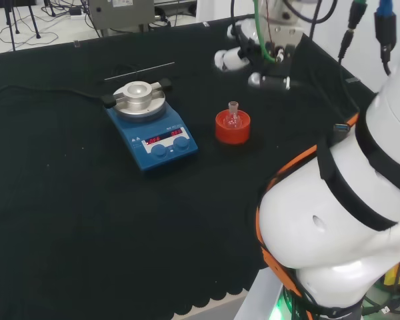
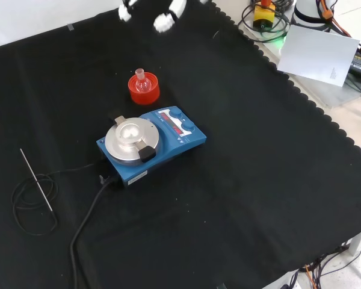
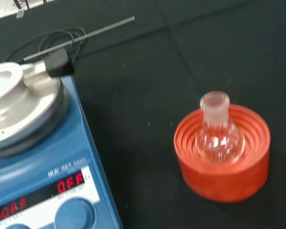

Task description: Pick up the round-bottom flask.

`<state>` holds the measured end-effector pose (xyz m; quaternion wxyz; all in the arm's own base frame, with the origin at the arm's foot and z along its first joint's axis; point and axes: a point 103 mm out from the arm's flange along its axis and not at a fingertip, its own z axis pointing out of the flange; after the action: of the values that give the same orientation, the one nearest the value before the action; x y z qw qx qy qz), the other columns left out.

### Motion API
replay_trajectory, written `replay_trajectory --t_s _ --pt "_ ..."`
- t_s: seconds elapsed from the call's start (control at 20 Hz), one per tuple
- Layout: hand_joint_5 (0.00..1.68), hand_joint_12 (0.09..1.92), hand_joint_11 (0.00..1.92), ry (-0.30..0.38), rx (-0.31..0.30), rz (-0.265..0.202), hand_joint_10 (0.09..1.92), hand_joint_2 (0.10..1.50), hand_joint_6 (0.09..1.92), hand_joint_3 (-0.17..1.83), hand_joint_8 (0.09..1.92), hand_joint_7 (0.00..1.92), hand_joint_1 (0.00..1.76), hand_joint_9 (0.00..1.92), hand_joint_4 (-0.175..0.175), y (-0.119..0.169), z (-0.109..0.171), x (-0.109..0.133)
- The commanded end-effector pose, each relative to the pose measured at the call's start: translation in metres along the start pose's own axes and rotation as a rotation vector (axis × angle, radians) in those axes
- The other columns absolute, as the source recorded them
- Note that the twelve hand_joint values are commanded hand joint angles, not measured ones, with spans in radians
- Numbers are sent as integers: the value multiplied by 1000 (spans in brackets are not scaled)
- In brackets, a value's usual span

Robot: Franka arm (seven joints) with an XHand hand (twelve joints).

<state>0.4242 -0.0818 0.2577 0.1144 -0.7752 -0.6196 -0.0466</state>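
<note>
A small clear round-bottom flask [image 1: 233, 115] [image 2: 141, 80] [image 3: 218, 137] stands upright, neck up, in a red ribbed ring stand [image 1: 233, 129] [image 2: 145, 91] [image 3: 226, 179] on the black cloth. The hand [image 1: 255, 59] hangs above the cloth, to the upper right of the flask in the head view. It is apart from the flask and holds nothing. In the front view its white fingertips [image 2: 164, 21] show at the top edge, spread and relaxed, above the stand.
A blue hotplate stirrer [image 1: 155, 135] [image 2: 151, 141] [image 3: 35, 162] with a round metal plate stands left of the flask in the head view. A thin metal rod [image 1: 140, 71] [image 2: 36, 179] and a coiled black cable [image 2: 33, 205] lie beyond it. The arm's white links [image 1: 347, 220] rise at the right.
</note>
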Motion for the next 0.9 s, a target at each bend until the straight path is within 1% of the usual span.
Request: replay_trajectory --t_s 0.05,0.2,0.35,0.7,0.8,0.9 --pt "446 1187 0 83 33 40 672 788 87 562 598 243 724 359 -51 7 73 -28" --pt "454 1196 0 96 51 51 674 750 87 598 610 252 745 373 -53 10 93 -32" --pt "458 1202 0 100 67 61 676 726 87 609 617 258 751 382 -53 14 108 -36" --pt "463 1212 0 123 51 91 680 699 87 615 623 262 759 392 -52 30 125 -49" --pt "457 1213 0 141 47 103 680 690 87 616 624 262 770 393 -52 33 131 -53" --pt "450 1215 0 147 51 109 680 683 87 617 623 255 789 393 -53 36 137 -57"
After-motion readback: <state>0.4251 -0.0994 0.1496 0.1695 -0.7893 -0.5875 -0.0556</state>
